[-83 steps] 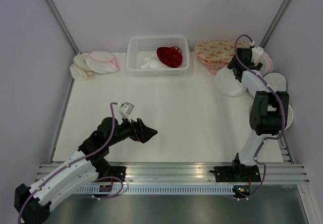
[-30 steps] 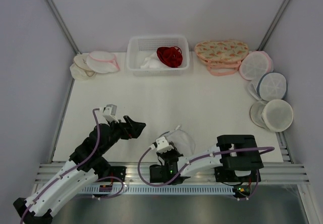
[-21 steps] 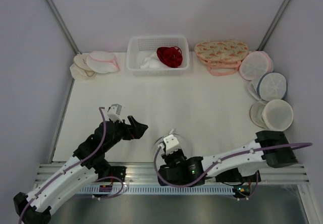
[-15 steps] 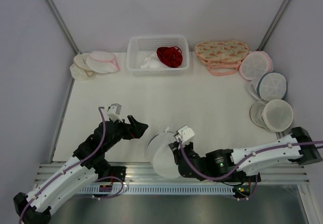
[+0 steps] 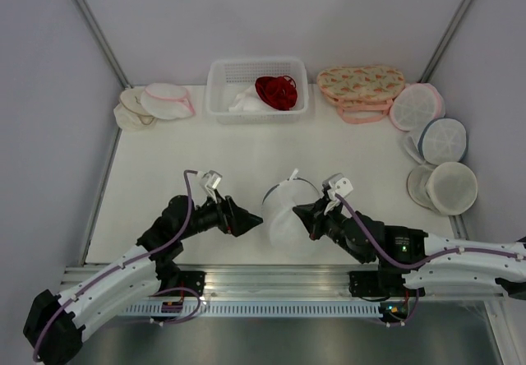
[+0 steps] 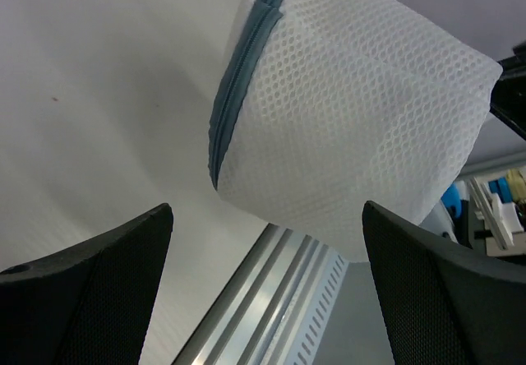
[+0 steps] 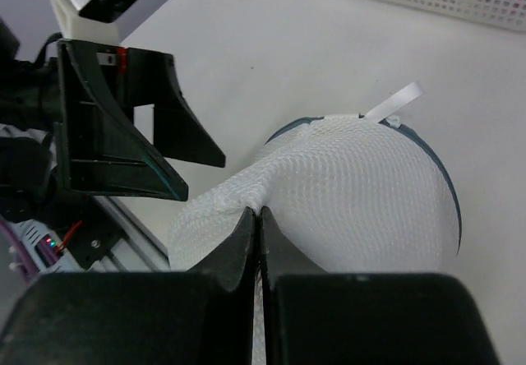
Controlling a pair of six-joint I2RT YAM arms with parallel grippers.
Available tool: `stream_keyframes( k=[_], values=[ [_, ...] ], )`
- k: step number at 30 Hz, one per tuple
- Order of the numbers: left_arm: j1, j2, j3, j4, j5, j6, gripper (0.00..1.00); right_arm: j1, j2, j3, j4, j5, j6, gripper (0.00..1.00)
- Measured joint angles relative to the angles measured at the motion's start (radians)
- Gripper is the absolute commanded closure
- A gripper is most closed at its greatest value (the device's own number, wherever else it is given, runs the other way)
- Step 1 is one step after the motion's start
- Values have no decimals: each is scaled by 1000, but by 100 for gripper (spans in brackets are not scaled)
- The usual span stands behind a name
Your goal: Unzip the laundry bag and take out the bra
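The laundry bag (image 5: 283, 219), round white mesh with a grey-blue zipper rim (image 6: 234, 94), hangs just above the table near its front middle. My right gripper (image 5: 306, 215) comes from the right and is shut on a pinch of the bag's mesh (image 7: 246, 199); in the right wrist view its tips (image 7: 258, 211) meet on the puckered fabric. My left gripper (image 5: 249, 222) stands open just left of the bag, apart from it, with the bag (image 6: 353, 127) ahead of its wide-spread fingers (image 6: 107, 283). A white pull loop (image 7: 394, 102) sticks up from the rim. The bra is hidden.
A white basket (image 5: 220, 94) with a red garment (image 5: 276, 91) stands at the back. A flowered pouch (image 5: 362, 85) and three round bags (image 5: 444, 139) lie at the back right, pale items (image 5: 160, 100) at the back left. The metal rail (image 5: 279, 279) runs along the front.
My right arm has swung from the back right to the table's front middle, carrying the bag with it. The left gripper has shifted only a little, now pointing at the bag.
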Motion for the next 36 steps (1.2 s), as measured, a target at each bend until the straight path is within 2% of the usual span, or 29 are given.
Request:
stream_keyframes(
  k=[7, 11, 14, 15, 17, 20, 21, 23, 28, 30, 33, 36],
  values=[
    [0, 94, -41, 269, 174, -6, 0, -4, -90, 0, -14, -198, -21, 100],
    [0, 60, -73, 365, 201, -3, 1, -4, -106, 5, -48, -312, -21, 99],
    [0, 29, -76, 411, 220, 9, 19, -4, -106, 10, -66, -368, -19, 99],
    [0, 27, -76, 429, 236, 13, 34, -4, -107, 11, -72, -376, -19, 100],
    [0, 36, -76, 465, 284, 23, 39, -4, -111, 11, -80, -389, -20, 100],
    [0, 77, -72, 491, 356, 29, 28, -4, -117, 11, -82, -396, -20, 100],
    [0, 92, -68, 486, 371, 32, 22, -4, -117, 12, -82, -398, -20, 100],
    [0, 109, -51, 431, 375, 47, 20, -4, -114, 16, -88, -403, -20, 100],
    [0, 6, -10, 227, 212, 95, 13, -4, -116, 31, -105, -410, -21, 100],
    [0, -72, -1, 154, 122, 112, 5, -4, -120, 33, -109, -410, -21, 100],
    [1, -136, 15, 95, 42, 130, 6, -4, -122, 35, -112, -410, -21, 100],
    [1, -59, 56, 60, 43, 150, 9, -4, -122, 36, -118, -409, -22, 100]
  ],
)
